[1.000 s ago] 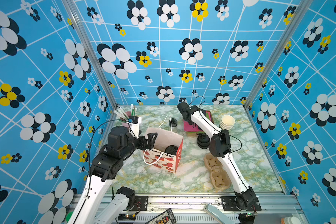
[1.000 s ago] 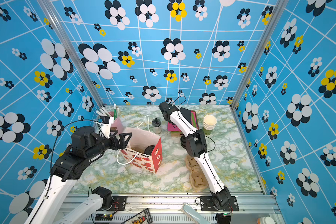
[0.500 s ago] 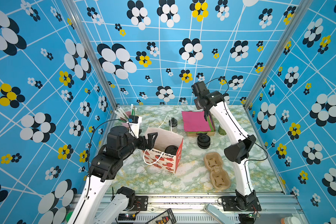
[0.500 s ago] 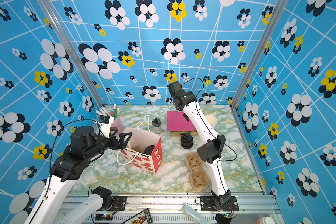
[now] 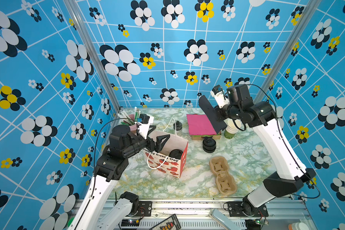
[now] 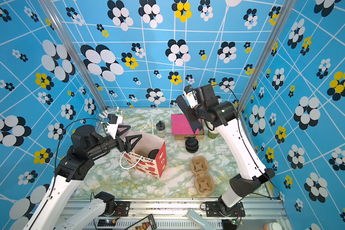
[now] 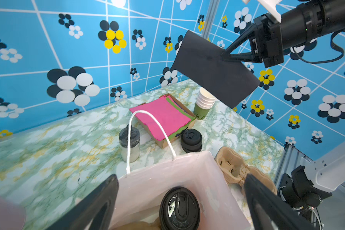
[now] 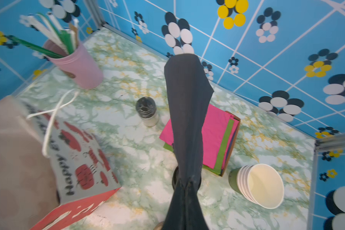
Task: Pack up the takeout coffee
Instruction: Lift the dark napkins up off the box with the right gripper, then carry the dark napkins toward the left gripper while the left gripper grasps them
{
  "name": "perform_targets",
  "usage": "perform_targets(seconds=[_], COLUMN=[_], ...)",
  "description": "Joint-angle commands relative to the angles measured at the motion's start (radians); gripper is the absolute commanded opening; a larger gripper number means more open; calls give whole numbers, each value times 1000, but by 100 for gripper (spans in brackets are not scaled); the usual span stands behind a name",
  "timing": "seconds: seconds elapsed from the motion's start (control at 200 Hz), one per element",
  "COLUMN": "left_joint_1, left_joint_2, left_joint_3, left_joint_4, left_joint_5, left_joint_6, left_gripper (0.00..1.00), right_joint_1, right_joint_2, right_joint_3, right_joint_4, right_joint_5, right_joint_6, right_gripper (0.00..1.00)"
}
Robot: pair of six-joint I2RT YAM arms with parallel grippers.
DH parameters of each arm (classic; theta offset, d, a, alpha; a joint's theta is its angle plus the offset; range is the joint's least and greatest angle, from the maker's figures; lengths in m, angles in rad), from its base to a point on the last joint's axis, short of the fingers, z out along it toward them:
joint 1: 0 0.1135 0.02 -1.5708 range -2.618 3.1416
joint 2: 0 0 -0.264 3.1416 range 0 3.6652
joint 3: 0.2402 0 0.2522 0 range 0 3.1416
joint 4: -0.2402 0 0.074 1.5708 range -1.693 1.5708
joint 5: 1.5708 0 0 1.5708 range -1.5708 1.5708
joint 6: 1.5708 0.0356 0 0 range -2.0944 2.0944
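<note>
The takeout coffee [image 5: 175, 154] [image 6: 153, 153], a cup under a black sip lid [image 7: 179, 208], stands inside the white-and-red paper bag [image 5: 167, 165]. My left gripper [image 5: 162, 131] [image 7: 180, 177] hangs open at the bag's mouth, its fingers spread to either side of the cup and apart from it. High at the back right, my right gripper [image 5: 220, 112] [image 8: 187, 184] is shut on a thin black sheet [image 5: 210, 114] [image 7: 213, 69]. The sheet hangs in the air above the pink napkin stack [image 5: 200, 124].
The napkins lie in a cardboard box [image 7: 167, 139]. Next to it are a stack of lidless paper cups [image 5: 232, 127], a squat stack of black lids [image 5: 209, 145] and a small jar [image 5: 177, 127]. A brown cup carrier [image 5: 222, 175] lies front right. A pink straw pot [image 8: 76, 63] stands back left.
My right arm has risen from the napkin box and swung up and to the right, carrying the black sheet off the stack. The left arm has risen a little, and the bag has not moved.
</note>
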Motion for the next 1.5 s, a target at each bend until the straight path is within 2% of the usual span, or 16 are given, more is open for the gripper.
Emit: perform_targets(seconds=[0.0, 0.16, 0.41, 0.53, 0.64, 0.795, 1.139, 1.259, 1.494], left_joint_1=[-8, -18, -42, -53, -54, -54, -83, -91, -94], left_joint_2=[28, 129, 312, 369, 410, 479, 550, 552, 527], left_joint_3=[22, 73, 210, 248, 272, 360, 406, 410, 376], left_joint_4=[146, 236, 259, 261, 262, 159, 106, 50, 52], left_joint_5=[141, 306, 501, 577, 610, 646, 731, 743, 715], left_joint_6=[52, 95, 267, 367, 419, 500, 526, 554, 550], left_gripper=[99, 99, 100, 99, 99, 99, 100, 90, 60], right_joint_1=[-4, -2, 7, 26, 40, 62, 84, 86, 87], right_joint_2=[-99, -182, -242, -240, -234, -232, -238, -245, -249], right_joint_3=[-97, -174, -220, -213, -202, -197, -197, -204, -219], right_joint_4=[77, 43, 28, 6, -17, -33, -31, -13, 1], right_joint_5=[-238, -329, -500, -539, -554, -575, -608, -617, -599], right_joint_6=[-62, -130, -175, -193, -205, -215, -223, -219, -226], right_gripper=[0, 0, 0, 0, 0, 0, 0, 0, 0])
